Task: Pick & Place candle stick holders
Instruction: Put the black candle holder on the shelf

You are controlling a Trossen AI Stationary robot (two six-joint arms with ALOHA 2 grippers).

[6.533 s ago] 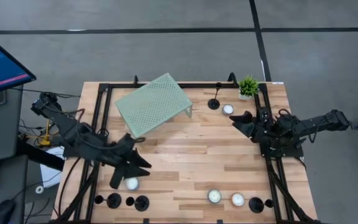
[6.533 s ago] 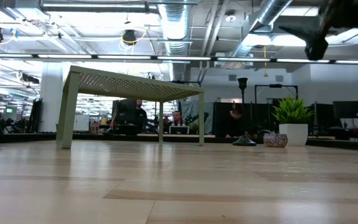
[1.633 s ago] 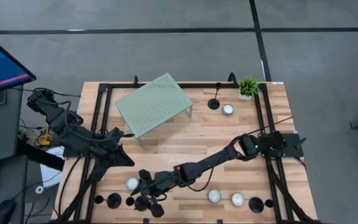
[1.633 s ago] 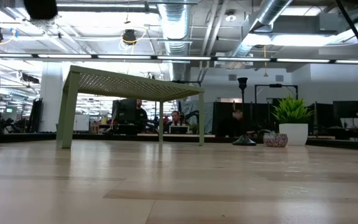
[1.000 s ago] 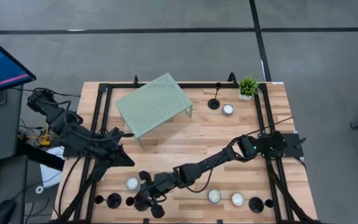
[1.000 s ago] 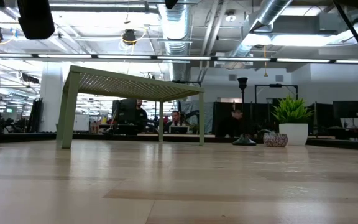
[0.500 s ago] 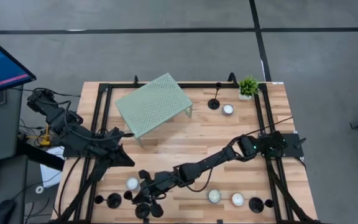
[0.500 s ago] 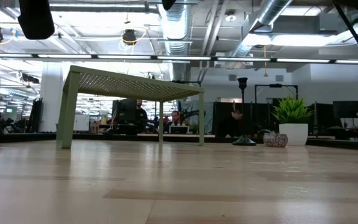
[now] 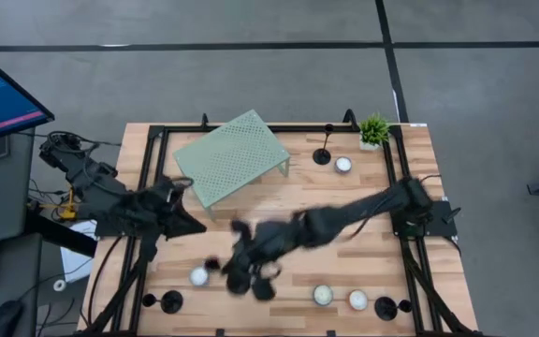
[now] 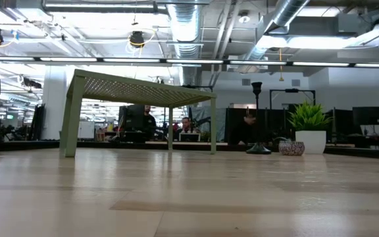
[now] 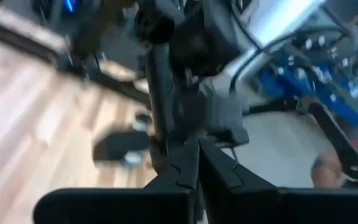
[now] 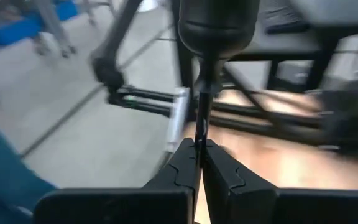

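The pale green perforated stand (image 9: 229, 155) is taken as the landmark. The right gripper (image 12: 199, 163) is seen clamped on the thin stem of a black candle stick holder (image 12: 207, 68), whose candle cup fills the upper part of the right wrist view; in the high view the blurred right arm carries the holder (image 9: 262, 288) above the table (image 9: 363, 201), on the near side of the stand and well apart from it. The left gripper (image 11: 197, 167) is shown with its fingers pressed together and empty, waiting beside the stand's left end. One holder (image 9: 323, 153) is seen standing upright just beside the stand's right end, next to a tealight (image 9: 343, 165) and a small potted plant (image 9: 373, 129). Further holders (image 9: 171, 301) are left at the table's near edge, far from the stand, among other tealights (image 9: 198, 276). The task is judged to be at an early stage: one holder is in transit, its placing is not yet done, and several remain to be picked
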